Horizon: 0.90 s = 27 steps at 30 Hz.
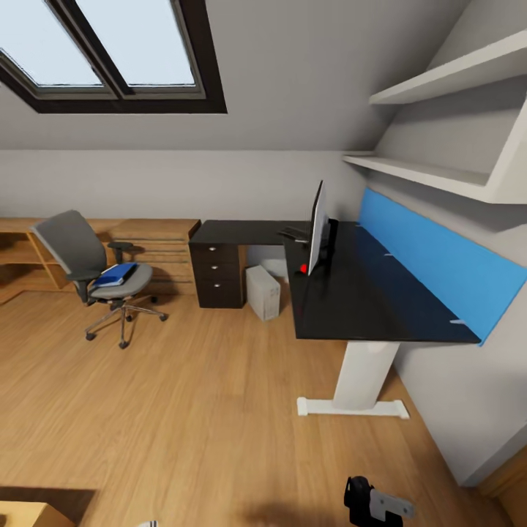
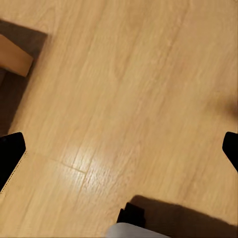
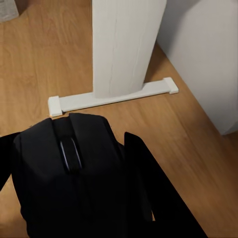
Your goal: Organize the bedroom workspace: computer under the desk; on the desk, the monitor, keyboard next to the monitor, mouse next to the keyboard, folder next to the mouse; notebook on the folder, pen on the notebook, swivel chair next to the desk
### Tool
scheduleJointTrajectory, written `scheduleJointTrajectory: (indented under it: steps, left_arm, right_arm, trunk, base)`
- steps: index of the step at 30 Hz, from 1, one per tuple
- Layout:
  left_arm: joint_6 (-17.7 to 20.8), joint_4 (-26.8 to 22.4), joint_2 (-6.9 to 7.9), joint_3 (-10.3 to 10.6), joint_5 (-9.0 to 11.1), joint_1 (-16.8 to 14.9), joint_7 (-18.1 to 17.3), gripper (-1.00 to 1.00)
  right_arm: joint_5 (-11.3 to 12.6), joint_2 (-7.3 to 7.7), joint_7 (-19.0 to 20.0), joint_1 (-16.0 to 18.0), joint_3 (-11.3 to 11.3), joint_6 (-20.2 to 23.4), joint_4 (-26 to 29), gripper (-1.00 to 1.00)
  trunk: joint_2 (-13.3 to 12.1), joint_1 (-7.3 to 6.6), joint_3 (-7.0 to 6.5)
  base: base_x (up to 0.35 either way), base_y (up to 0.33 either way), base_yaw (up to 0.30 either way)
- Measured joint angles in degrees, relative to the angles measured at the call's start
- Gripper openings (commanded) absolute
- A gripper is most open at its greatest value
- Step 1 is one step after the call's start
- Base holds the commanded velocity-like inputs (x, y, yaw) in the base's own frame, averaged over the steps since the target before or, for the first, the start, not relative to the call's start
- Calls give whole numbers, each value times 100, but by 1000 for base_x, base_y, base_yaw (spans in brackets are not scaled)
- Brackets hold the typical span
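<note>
Wood flooring (image 1: 183,410) ran through the attic bedroom beneath a sloped ceiling with a skylight (image 1: 110,51). Against the wall stood the black desk (image 1: 366,293) on its white pedestal leg (image 1: 362,377), backed by a blue panel (image 1: 439,256) with white shelves (image 1: 439,176) above it. On the desk stood the monitor (image 1: 318,227), seen edge-on, with a dark flat item that may be the keyboard (image 1: 295,234) just beside it and a small red object (image 1: 303,268) near its base. Under the desk, next to the dark drawer unit (image 1: 217,271), sat the white computer (image 1: 263,291). Well apart from the desk, the grey swivel chair (image 1: 102,274) carried the blue folder (image 1: 116,274) on its seat.

The right gripper (image 3: 94,198) was clamped on the black mouse (image 3: 69,168), its scroll wheel facing the wrist camera, low and near the desk's pedestal leg. The left gripper (image 2: 119,153) hung released over bare floor, its dark fingertips (image 2: 10,153) spread wide apart, with a light wooden corner (image 2: 15,57) of furniture nearby.
</note>
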State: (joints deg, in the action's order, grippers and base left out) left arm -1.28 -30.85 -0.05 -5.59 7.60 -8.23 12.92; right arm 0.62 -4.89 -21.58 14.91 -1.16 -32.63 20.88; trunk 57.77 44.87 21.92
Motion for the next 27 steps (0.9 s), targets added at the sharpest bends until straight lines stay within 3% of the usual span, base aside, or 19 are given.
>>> scheduleJointTrajectory:
  steps: [7, 18, 27]
  left_arm:
    - [-19, -6, -8, -3, -1, 0, 3, 100]
    - [-15, -10, -21, 7, -2, 0, 41, 100]
    - [-2, -31, -223, 83, -15, 1, 16, 100]
  right_arm:
    - [9, 4, 3, 0, 2, 2, -2, -100]
    - [21, 4, 5, 0, -2, 7, -2, -100]
    - [32, -53, 66, 1, 3, -97, -4, -100]
  trunk:
    - [0, 2, -61]
    - [-441, -239, -268]
    - [-802, -437, -430]
  base:
    - [81, 128, 0]
    - [2, 4, 0]
    - [0, 0, 71]
